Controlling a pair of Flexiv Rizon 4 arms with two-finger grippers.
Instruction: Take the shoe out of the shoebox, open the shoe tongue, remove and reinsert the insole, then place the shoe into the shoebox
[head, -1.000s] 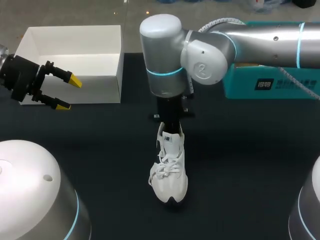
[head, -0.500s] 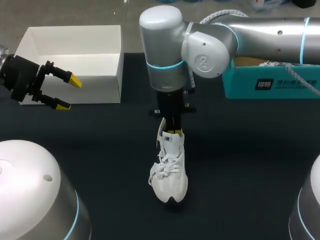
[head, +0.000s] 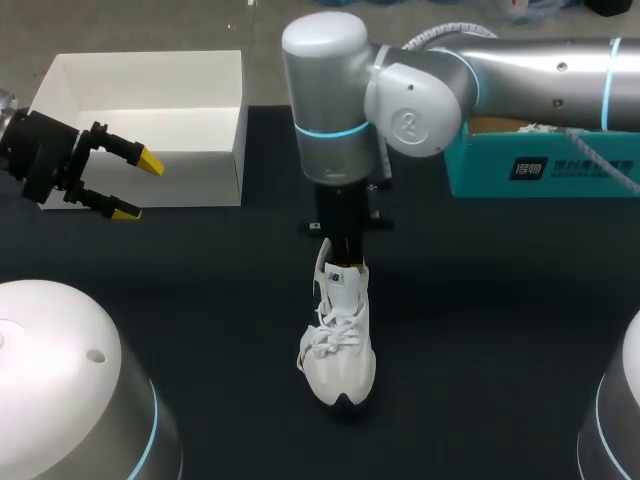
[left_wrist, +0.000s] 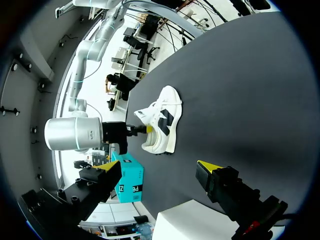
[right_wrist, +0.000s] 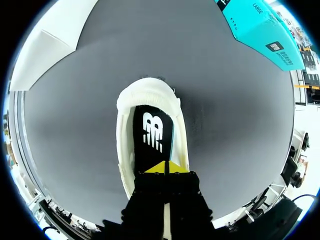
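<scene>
Left arm: enters at the left edge of the head view and is held above the dark table (head: 500, 320), in front of the white shoebox (head: 150, 120).
Left gripper (head: 135, 187): fingers spread wide, nothing between them, tips pointing toward the frame centre.
Right arm: enters from the upper right of the head view; its wrist points straight down at frame centre.
Right gripper (right_wrist: 165, 167): yellow tips pressed together with nothing between them, at the shoe opening.
Shoe (head: 338, 350): white lace-up sneaker, upright on its sole at the centre of the head view, toe toward the lower edge, directly under the right gripper and well apart from both boxes.
Insole (right_wrist: 150, 135): black, lying inside the shoe, ahead of the right gripper's tips.
White shoebox: upper left of the head view, open top, white walls and floor in view.
Teal box (head: 540, 170): upper right, partly hidden behind the right arm; contents cannot be told.
</scene>
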